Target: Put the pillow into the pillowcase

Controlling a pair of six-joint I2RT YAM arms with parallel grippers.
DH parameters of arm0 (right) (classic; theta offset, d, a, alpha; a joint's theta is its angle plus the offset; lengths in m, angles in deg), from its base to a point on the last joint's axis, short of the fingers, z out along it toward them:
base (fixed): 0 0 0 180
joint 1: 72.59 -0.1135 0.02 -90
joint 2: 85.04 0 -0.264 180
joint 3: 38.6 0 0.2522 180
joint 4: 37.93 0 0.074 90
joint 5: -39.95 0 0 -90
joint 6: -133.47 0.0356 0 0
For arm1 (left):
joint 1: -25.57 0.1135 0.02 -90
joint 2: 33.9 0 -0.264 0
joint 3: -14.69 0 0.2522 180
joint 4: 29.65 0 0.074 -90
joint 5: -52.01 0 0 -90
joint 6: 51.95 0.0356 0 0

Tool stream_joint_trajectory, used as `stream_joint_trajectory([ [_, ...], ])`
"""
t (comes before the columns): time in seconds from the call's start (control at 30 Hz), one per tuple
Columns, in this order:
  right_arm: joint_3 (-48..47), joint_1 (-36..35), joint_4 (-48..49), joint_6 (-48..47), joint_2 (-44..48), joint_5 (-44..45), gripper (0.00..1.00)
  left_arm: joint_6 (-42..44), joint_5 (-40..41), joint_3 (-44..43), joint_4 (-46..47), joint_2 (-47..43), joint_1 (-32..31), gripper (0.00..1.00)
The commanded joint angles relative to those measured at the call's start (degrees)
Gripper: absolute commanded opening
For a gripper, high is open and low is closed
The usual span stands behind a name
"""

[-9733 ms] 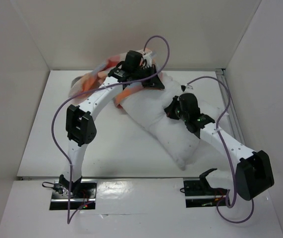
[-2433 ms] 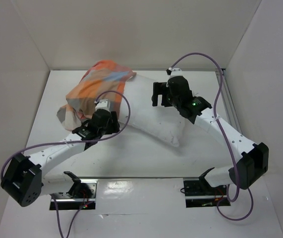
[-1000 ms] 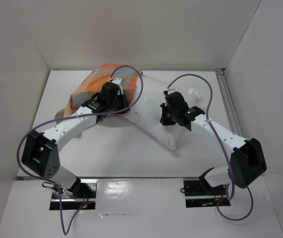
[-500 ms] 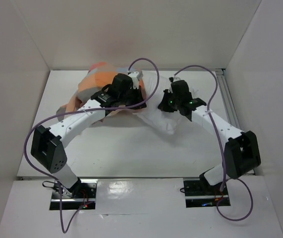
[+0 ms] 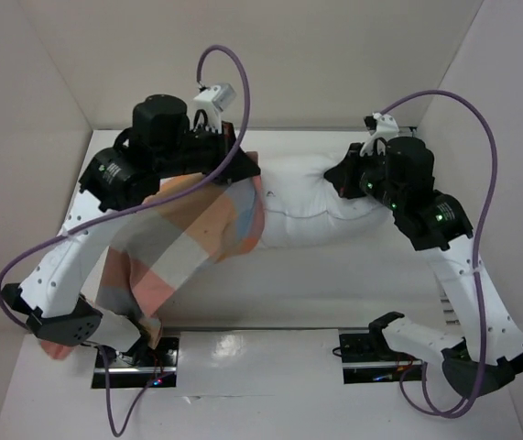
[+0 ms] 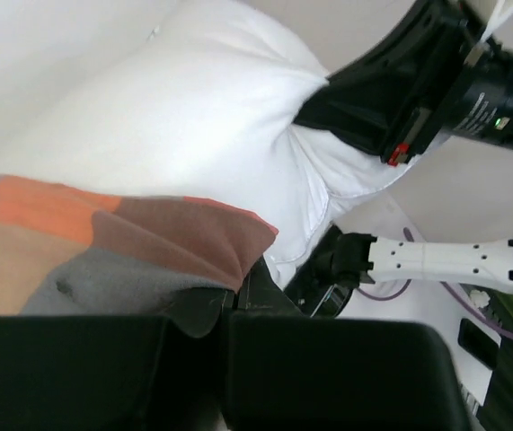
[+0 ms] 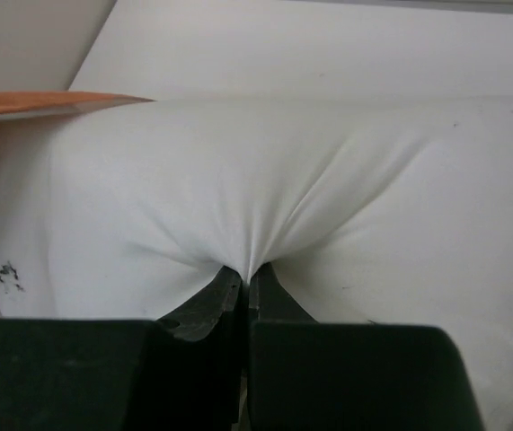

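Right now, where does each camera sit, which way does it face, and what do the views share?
Top: fixed above and behind the arms' bases, looking down on the table; left arm, right arm, left claw and right claw show.
Left wrist: on the left arm, looking along its own claw, shut on the pillowcase, toward the pillow and right arm.
Right wrist: on the right arm, looking along its own claw pinching the pillow.
Shared: all three show pillow and pillowcase.

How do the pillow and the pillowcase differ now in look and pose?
The pillow is plain white and plump; the pillowcase is checked and thin. The pillow stretches sideways; the pillowcase drapes toward the near edge. Shared: the right pincer pinches the pillow, the left pincer the pillowcase.
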Motion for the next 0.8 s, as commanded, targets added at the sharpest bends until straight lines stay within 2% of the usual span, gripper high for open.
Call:
stream_joint_trajectory([
  [0.0,-2.31,-1.02,-7.85,-0.41,-2.08,-1.89,0.00,1.33,2.38,-7.63,5.90,4.82,2.88,0.00],
  [0.07,1.97,-1.02,-5.40,2.40,-5.75,1.97,0.00,1.33,-0.60,-10.70,5.90,10.70,6.73,0.00],
  [0.1,2.87,-1.02,-4.60,3.36,-8.22,2.77,0.00,1.94,-1.48,-12.19,5.90,18.13,7.80,0.00],
  [0.17,2.88,2.22,-2.93,3.89,-14.10,-7.90,0.00,3.34,-2.72,-20.44,3.11,26.86,9.91,0.00],
  [0.2,2.88,4.15,1.51,4.94,-19.01,-16.65,0.00,3.96,-3.32,-25.95,1.95,34.82,11.49,0.00],
  [0.3,0.86,5.57,9.96,7.41,-24.66,-17.28,0.03,3.97,-6.13,-27.77,0.45,41.04,13.87,0.00],
  [0.33,-0.19,6.19,12.17,7.41,-27.90,-16.40,0.31,3.97,-7.27,-25.76,4.45,41.05,14.92,0.00],
  [0.37,-1.77,8.02,13.85,8.20,-29.59,-14.04,0.38,3.97,-7.29,-20.61,6.58,39.84,14.93,0.00],
  [0.43,-9.58,8.65,15.27,8.21,-35.38,-10.78,0.62,3.45,-6.67,-17.41,9.40,38.34,16.59,0.29],
  [0.47,-13.08,9.17,13.79,7.25,-37.40,-7.89,0.74,3.44,-6.67,-16.70,10.80,37.81,16.60,0.31],
  [0.5,-19.73,9.18,12.12,6.11,-38.82,-7.25,0.77,3.44,-6.67,-16.69,10.82,37.02,17.38,0.34],
  [0.53,-22.06,9.18,10.37,4.97,-39.70,-6.29,0.81,3.44,-5.80,-16.69,11.43,37.01,17.39,0.55],
  [0.6,-22.97,9.18,10.35,3.29,-38.06,0.35,0.87,4.84,-4.14,-16.69,12.48,35.61,17.39,0.69],
  [0.63,-21.31,9.18,13.48,2.76,-33.86,3.10,0.91,4.85,-3.16,-16.69,12.49,35.61,17.39,0.83],
  [0.7,-15.97,9.18,16.05,2.76,-28.84,10.72,0.98,5.46,0.60,-17.75,13.54,34.99,17.39,0.90],
  [0.77,-13.31,9.88,17.47,2.76,-22.42,16.71,1.00,5.98,2.46,-19.49,14.07,33.68,17.92,0.95],
])
